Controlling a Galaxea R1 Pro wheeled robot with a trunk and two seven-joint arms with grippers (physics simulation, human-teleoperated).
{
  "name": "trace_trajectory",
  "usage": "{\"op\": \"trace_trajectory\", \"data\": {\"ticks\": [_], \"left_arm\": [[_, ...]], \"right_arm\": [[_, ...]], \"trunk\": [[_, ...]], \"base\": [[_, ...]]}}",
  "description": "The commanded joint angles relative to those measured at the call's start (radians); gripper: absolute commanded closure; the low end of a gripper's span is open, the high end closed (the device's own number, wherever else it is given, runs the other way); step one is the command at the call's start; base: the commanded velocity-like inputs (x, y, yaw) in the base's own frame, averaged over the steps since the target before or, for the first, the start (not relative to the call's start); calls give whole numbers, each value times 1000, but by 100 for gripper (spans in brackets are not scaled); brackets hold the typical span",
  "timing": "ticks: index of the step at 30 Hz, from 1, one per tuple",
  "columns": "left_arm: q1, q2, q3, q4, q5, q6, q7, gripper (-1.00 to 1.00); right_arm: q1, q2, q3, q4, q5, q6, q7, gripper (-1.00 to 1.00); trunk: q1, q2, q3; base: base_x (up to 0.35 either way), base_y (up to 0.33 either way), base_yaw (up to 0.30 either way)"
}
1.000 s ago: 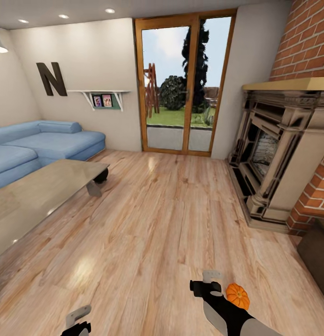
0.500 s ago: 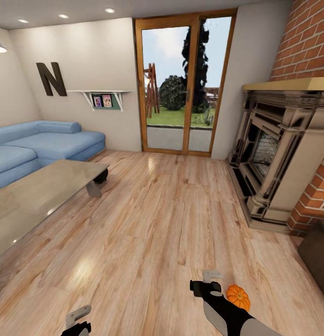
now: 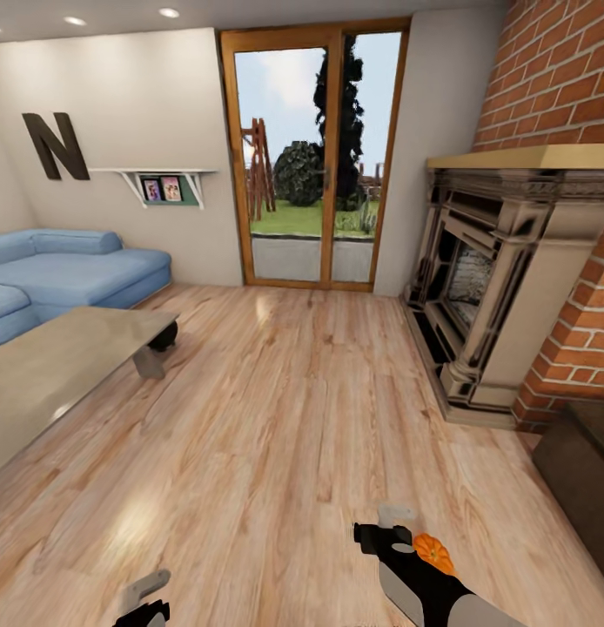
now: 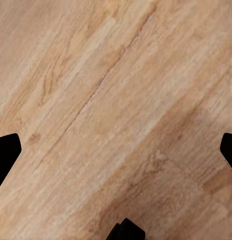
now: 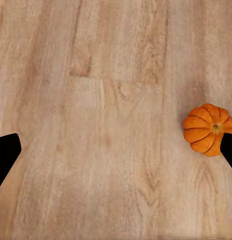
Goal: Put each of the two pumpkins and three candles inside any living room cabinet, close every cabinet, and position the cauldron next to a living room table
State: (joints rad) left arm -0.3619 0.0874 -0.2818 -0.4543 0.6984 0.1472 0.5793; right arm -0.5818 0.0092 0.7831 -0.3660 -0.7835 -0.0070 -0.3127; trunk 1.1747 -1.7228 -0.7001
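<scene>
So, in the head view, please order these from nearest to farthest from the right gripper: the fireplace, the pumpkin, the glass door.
1. Pumpkin: on the floor, just beside the right gripper, partly behind the arm.
2. Fireplace: along the brick wall on the right, farther ahead.
3. Glass door: in the far wall, straight ahead.

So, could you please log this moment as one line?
phase: approach | pumpkin: on floor, ungrasped | right pincer: open, beside it | left pincer: open
</scene>
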Motion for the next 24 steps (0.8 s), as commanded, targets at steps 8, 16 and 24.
{"op": "trace_trajectory", "data": {"ticks": [8, 16, 24], "left_arm": [[0, 2, -38, 0, 4, 6, 8, -100], [0, 2, -43, 3, 4, 6, 8, -100], [0, 2, -43, 3, 4, 6, 8, -100]], "right_arm": [[-2, 0, 8, -1, -8, -1, -6, -100], [-1, 0, 8, -1, -8, -1, -6, -100], [-1, 0, 8, -1, -8, -1, -8, -100]], "trunk": [[0, 0, -1], [0, 0, -1], [0, 0, -3]], "base": [[65, 0, -279], [245, 36, -278], [141, 51, -90]]}}
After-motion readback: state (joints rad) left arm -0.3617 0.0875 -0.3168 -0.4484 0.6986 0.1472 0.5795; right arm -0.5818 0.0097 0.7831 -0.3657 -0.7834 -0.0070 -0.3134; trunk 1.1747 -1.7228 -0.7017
